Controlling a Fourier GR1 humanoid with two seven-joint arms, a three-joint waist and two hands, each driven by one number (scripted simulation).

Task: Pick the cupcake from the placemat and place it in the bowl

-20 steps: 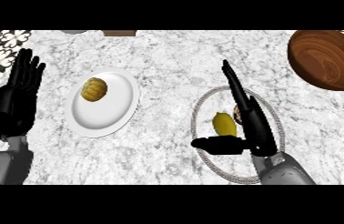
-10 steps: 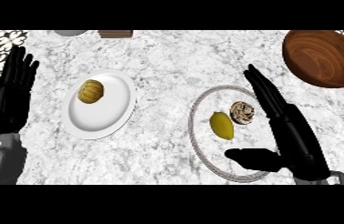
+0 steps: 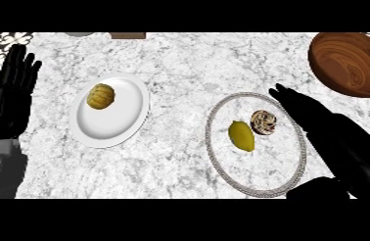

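- The right hand (image 3: 329,132) lies over the right rim of the placemat, its fingers (image 3: 289,99) straight and held together, pointing toward the tabletop's far edge; the thumb (image 3: 318,190) spreads out over the placemat's near right rim; the hand holds nothing.
- The cupcake (image 3: 264,122) sits on the placemat just left of those fingers, apart from them; a yellow lemon-like fruit (image 3: 241,135) lies just beside it on its left.
- The placemat (image 3: 231,174), round, pale and bordered with a patterned rim, lies toward the tabletop's near right corner.
- The bowl (image 3: 343,63), brown and wood-grained, stands at the tabletop's far right corner, apart from the placemat and beyond the right hand's fingertips; nothing shows inside it.
- A white plate (image 3: 115,125) lies in the tabletop's left half, well apart from the placemat; a golden ridged pastry (image 3: 100,96) rests on its far part.
- The left hand (image 3: 16,95) rests at the tabletop's left edge, open, fingers straight and pointing toward the far edge, holding nothing.
- The tabletop (image 3: 180,68) is white marble with grey veins; two small items are cut off at its far edge and cannot be made out.
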